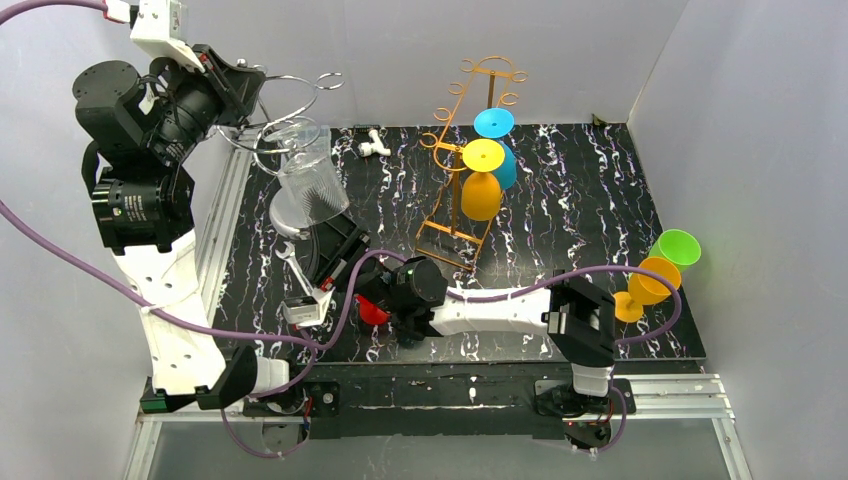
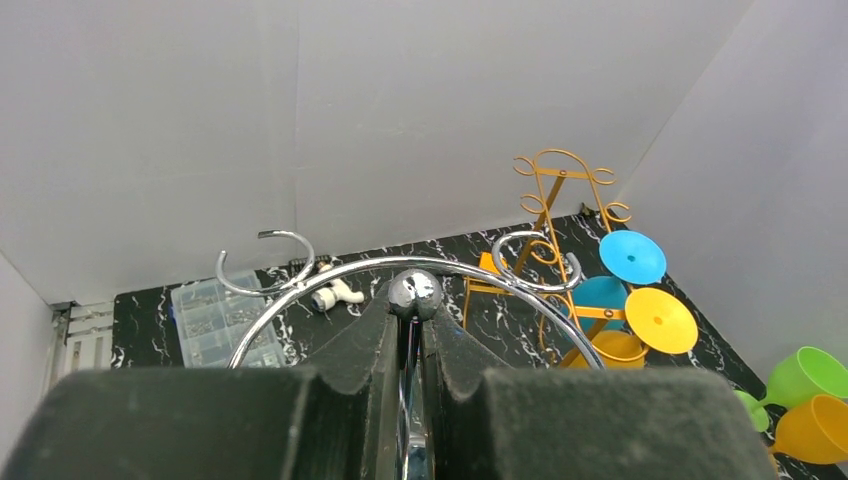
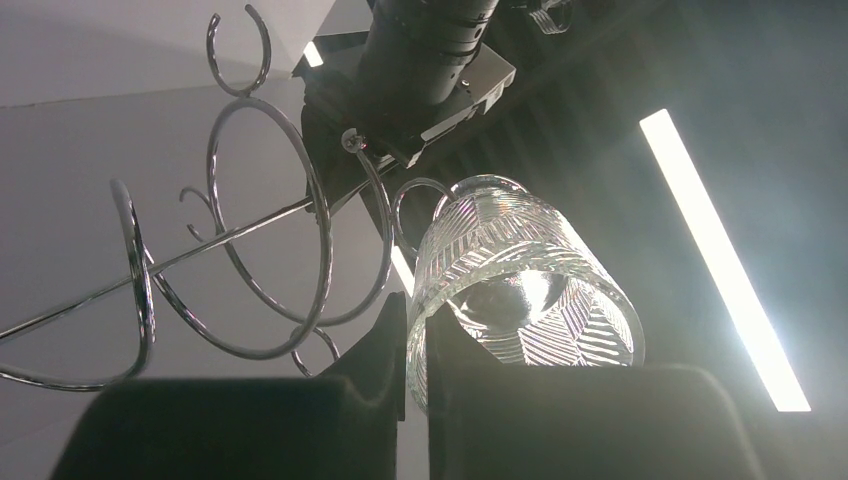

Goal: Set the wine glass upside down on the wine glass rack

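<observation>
Here, left gripper (image 2: 412, 330) clamped tight on ball-topped stem of chrome wire wine glass rack (image 2: 413, 292), rack raised over left edge of black marbled table (image 1: 600, 200). Right gripper (image 3: 418, 345) nearly closed, pinching wall of clear cut-pattern wine glass (image 3: 520, 290). Glass held in air, tilted, stem already in one of rack's rings.

Clear, cut-patterned wine glass (image 1: 308, 185) sits tilted in mid-air, its stem in a loop of the raised chrome wire wine glass rack (image 2: 414, 290).
</observation>
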Robot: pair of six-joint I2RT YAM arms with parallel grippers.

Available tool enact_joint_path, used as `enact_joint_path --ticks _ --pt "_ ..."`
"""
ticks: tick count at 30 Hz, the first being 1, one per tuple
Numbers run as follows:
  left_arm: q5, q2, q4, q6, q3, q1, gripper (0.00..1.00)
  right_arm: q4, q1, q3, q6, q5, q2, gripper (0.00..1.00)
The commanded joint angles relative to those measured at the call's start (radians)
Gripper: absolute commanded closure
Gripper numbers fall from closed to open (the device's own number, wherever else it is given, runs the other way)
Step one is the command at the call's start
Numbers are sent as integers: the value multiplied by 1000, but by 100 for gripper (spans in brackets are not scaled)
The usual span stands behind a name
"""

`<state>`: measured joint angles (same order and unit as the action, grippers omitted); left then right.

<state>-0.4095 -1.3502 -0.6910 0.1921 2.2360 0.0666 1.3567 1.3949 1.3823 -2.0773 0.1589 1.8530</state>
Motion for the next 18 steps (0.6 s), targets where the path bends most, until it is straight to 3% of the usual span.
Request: enact_joint_path --ticks 1,18 --pt "-27 54 185 55 49 -9 100 113 6 57 -81 10 -17 99" --pt "-78 54 168 136 96 -11 100 104 -26 142 -42 6 67 99"
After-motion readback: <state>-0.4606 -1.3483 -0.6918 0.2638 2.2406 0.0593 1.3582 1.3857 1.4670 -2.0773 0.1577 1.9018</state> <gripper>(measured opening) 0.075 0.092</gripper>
